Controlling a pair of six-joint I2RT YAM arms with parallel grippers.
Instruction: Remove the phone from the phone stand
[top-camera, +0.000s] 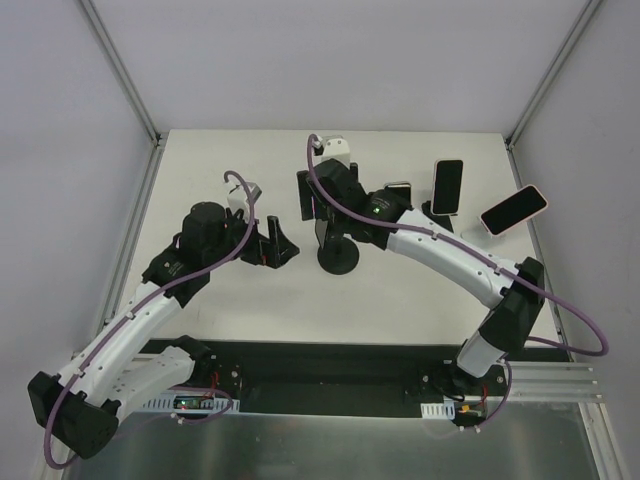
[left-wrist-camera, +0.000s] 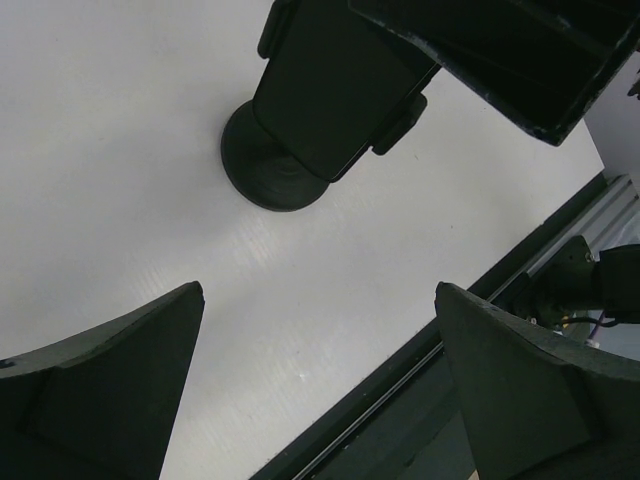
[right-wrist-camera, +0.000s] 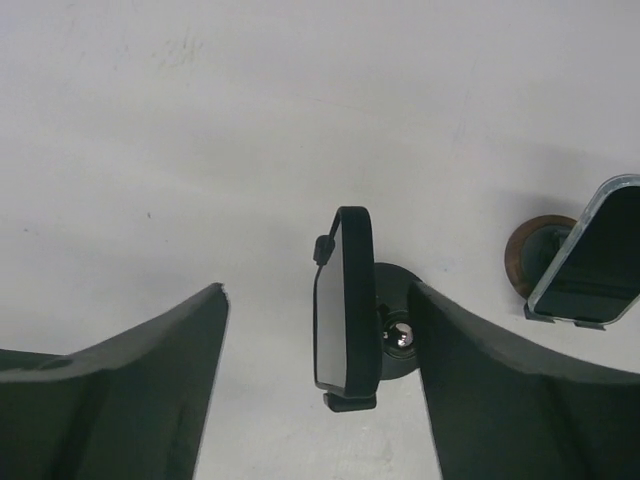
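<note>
A black phone (right-wrist-camera: 345, 310) stands upright, clamped in a black phone stand with a round base (top-camera: 338, 258). In the right wrist view I see the phone edge-on, below and between my fingers. My right gripper (right-wrist-camera: 318, 290) is open and hovers over it without touching; in the top view this gripper (top-camera: 315, 205) hides most of the phone. My left gripper (top-camera: 275, 245) is open and empty, just left of the stand. The left wrist view shows the phone (left-wrist-camera: 330, 90) and the stand base (left-wrist-camera: 265, 170) ahead of the open left gripper (left-wrist-camera: 320, 290).
Three more phones stand at the right: a black one (top-camera: 447, 187) on a small stand, also in the right wrist view (right-wrist-camera: 590, 260), another black one, and a pink-cased one (top-camera: 513, 210). A black rail (top-camera: 320, 360) runs along the table's near edge.
</note>
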